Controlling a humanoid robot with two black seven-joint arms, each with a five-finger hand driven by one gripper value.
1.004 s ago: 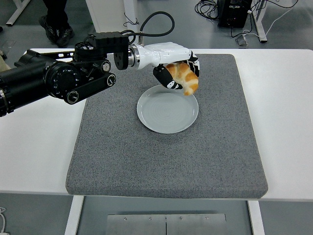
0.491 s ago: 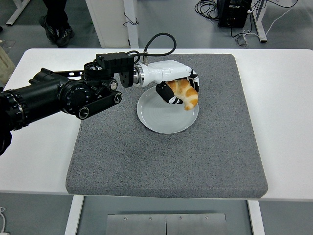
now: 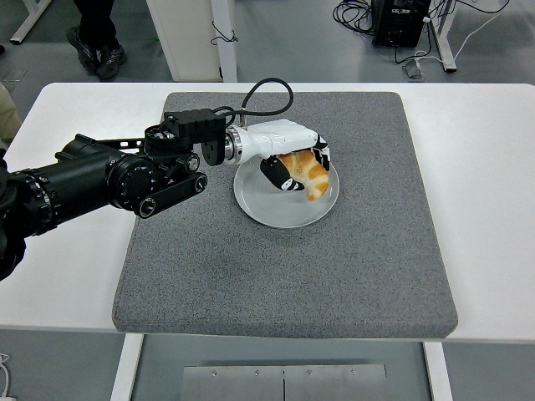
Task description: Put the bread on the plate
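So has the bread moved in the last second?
Yes. The bread, held in the left hand, came down and toward the camera, now over the plate.

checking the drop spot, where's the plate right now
In the head view the plate lies on the grey mat, near the centre, under the left hand holding the bread.

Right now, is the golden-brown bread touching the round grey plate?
Cannot tell. In the head view the golden-brown bread, gripped by the left hand, overlaps the round grey plate, but the top-down angle hides any gap.
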